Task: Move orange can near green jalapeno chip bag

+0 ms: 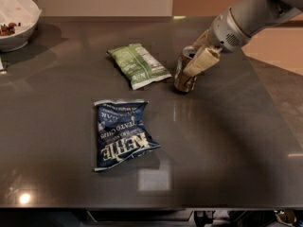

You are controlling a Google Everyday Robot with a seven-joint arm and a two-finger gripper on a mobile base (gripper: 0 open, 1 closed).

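The orange can (183, 77) is upright on the dark table, just right of the green jalapeno chip bag (138, 64), a small gap from the bag's right edge. My gripper (198, 58) reaches in from the upper right and is shut on the can, its pale fingers (202, 60) wrapped round the can's upper body. The can's silver top shows beside the finger. The green bag lies flat with its white label panel up.
A dark-blue chip bag (122, 133) lies flat in front of the green bag. A white bowl (15, 25) with food stands at the far left corner. The table's right edge (272, 103) runs diagonally near the arm.
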